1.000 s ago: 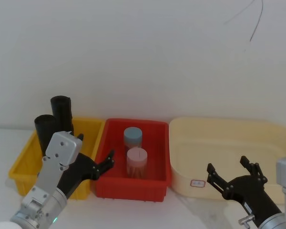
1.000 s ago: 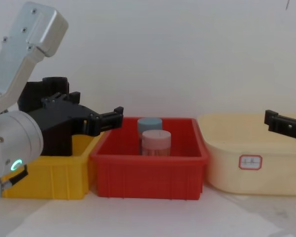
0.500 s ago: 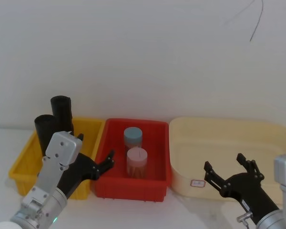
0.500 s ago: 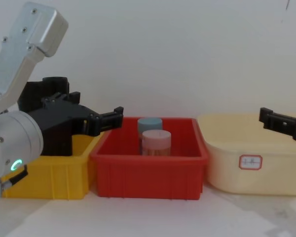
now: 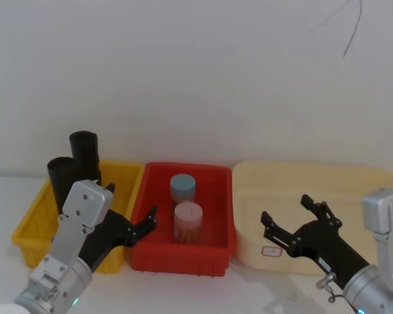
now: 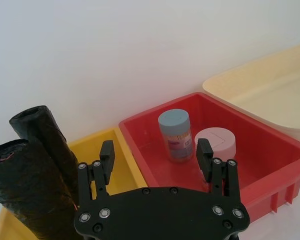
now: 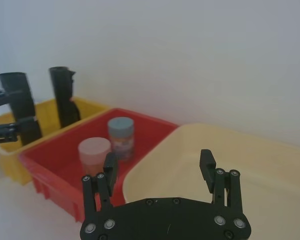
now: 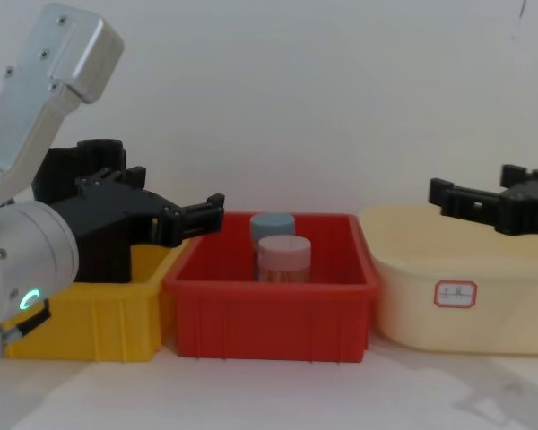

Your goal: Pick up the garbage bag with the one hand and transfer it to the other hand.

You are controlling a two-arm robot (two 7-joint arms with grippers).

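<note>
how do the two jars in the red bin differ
The blue-lidded jar looks slimmer and taller, the pink-lidded jar squatter and wider. The blue-lidded jar stands farther back, the pink-lidded jar nearer the robot. Both stand upright in the red bin.

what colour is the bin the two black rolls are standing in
Yellow. The bin shows best in the head view.

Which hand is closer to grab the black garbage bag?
Left. The left hand is open at the yellow bin holding the garbage bag; the right hand is open by the cream bin, farther off.
</note>
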